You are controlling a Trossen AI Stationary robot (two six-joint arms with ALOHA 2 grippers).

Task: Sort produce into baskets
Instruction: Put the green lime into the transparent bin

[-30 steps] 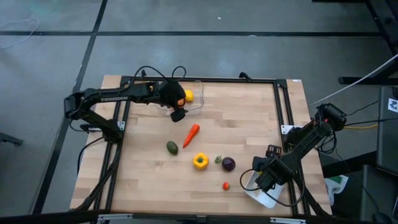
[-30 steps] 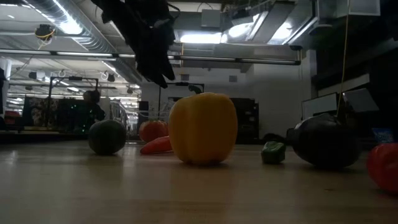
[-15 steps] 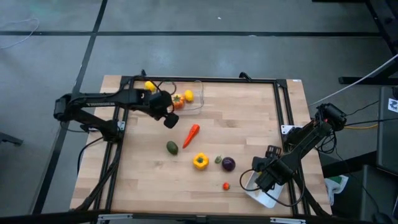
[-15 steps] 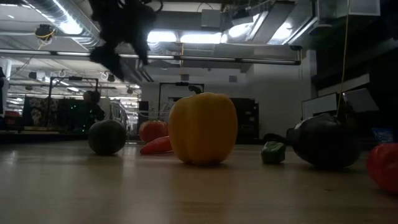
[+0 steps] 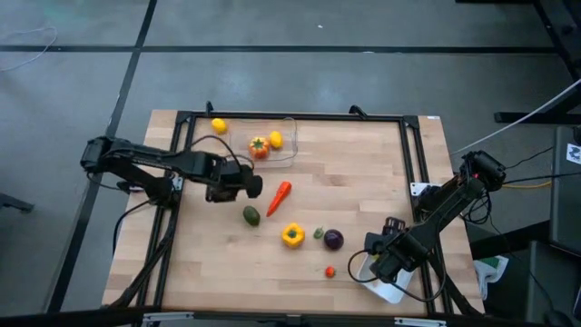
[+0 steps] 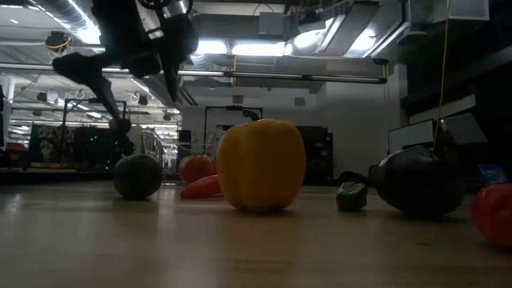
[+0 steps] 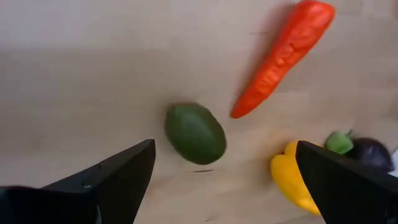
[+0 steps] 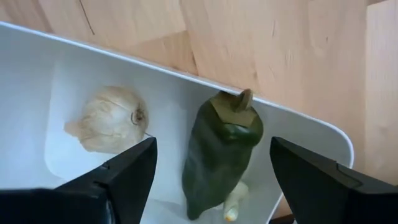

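My left gripper (image 5: 252, 188) hangs open and empty above the table, between the clear tub (image 5: 286, 156) and a green avocado-like piece (image 5: 251, 215). In the left wrist view (image 7: 224, 186) the green piece (image 7: 194, 133) lies ahead between the fingers, with the red carrot (image 7: 283, 59) beside it. The tub holds an orange tomato (image 5: 259, 147) and a yellow lemon (image 5: 275, 140). My right gripper (image 5: 384, 251) is open over the white tray (image 5: 386, 291), which holds white garlic (image 8: 106, 119) and a green pepper (image 8: 221, 149).
On the table lie a yellow pepper (image 5: 291, 235), a small green piece (image 5: 319, 233), a purple ball (image 5: 333, 240), a small red piece (image 5: 329, 271) and a lemon (image 5: 219, 125) beside the tub. A black frame (image 5: 408, 163) edges the table.
My left gripper has drawn back from over the clear tub toward the table's near edge and come lower, ending near the green piece. The orange tomato and the lemon beside the tub, hidden under the arm before, now show.
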